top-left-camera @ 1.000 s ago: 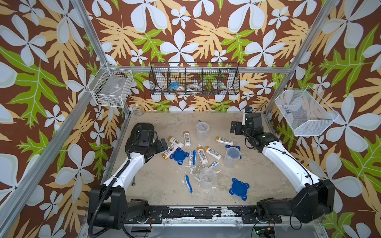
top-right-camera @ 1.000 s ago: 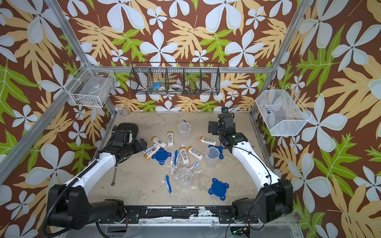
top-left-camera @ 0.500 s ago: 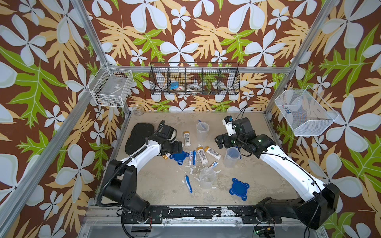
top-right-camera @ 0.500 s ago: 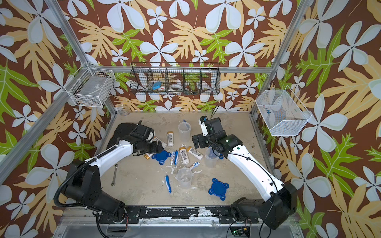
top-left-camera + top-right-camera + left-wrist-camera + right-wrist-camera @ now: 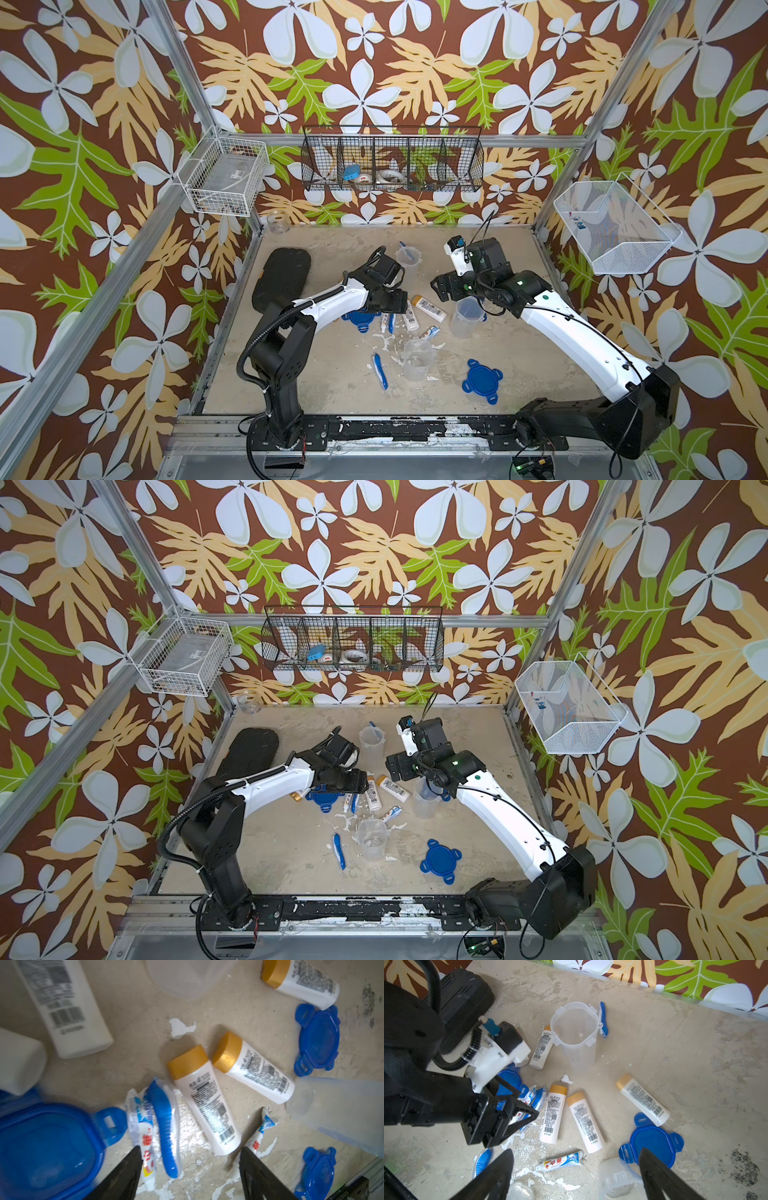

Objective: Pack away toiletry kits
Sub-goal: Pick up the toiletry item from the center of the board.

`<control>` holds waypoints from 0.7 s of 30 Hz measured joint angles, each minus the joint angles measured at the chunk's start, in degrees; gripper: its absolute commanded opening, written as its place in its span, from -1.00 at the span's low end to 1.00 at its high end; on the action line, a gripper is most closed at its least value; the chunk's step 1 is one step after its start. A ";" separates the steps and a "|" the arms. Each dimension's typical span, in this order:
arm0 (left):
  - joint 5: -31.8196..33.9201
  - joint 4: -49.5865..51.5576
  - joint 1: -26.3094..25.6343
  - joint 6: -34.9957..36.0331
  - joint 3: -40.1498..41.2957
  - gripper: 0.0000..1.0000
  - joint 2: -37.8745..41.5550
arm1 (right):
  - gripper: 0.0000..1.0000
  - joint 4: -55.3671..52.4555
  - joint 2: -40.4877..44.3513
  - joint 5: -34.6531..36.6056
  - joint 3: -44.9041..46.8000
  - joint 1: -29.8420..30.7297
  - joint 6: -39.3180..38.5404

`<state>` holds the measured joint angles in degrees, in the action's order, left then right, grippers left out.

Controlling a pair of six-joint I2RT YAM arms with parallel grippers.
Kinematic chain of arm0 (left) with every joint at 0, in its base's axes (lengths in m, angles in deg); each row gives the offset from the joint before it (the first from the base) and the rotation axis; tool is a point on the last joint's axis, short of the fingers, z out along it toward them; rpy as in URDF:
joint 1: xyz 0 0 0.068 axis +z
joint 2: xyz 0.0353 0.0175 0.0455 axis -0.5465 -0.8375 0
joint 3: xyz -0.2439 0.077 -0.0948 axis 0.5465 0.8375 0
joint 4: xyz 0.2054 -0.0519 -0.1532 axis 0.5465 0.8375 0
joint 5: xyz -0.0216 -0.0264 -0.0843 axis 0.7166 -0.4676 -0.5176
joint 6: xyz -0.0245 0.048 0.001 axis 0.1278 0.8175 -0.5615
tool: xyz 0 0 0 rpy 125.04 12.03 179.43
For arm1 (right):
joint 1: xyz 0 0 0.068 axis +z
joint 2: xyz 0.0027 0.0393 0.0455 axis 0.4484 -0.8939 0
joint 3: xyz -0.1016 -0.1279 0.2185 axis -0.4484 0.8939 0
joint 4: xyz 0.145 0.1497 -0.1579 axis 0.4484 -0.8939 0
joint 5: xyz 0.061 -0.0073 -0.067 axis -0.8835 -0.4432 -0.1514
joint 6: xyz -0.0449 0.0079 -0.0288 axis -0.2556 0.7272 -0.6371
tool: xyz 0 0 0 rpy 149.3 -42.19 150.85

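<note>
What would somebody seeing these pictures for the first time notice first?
Probably the loud flower-and-leaf wallpaper on every wall around the table. Next comes the clutter at the table's middle: white gold-capped bottles, toothpaste tubes, blue toothbrushes and blue clip lids lying loose among open clear cups. The left gripper and right gripper hang open and empty over it.

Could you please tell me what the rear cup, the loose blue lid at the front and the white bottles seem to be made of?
Rear cup: translucent, faintly frosted plastic, probably; the table shows through its wall.
Blue lid: opaque, glossy moulded plastic, with clip tabs.
White bottles: opaque smooth plastic, likely, with matte gold caps and printed labels.
</note>
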<state>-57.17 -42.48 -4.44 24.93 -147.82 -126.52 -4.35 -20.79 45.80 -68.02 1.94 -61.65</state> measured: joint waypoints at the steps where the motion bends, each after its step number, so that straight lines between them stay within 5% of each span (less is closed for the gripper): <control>1: 0.07 0.02 -0.68 -0.50 -0.55 0.54 -0.85 | 0.87 -0.04 0.39 0.46 0.00 -0.11 -0.04; 13: 5.38 0.87 -5.46 -2.75 -6.69 0.58 -10.12 | 0.86 0.13 4.81 3.04 2.10 -4.33 0.07; 21: 12.96 1.05 -7.91 -1.49 -7.87 0.37 -13.20 | 0.86 0.13 5.51 3.15 1.97 -5.09 0.13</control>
<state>-44.21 -41.43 -12.35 23.44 -155.69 -139.72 -4.22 -15.28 48.94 -66.05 -3.15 -61.52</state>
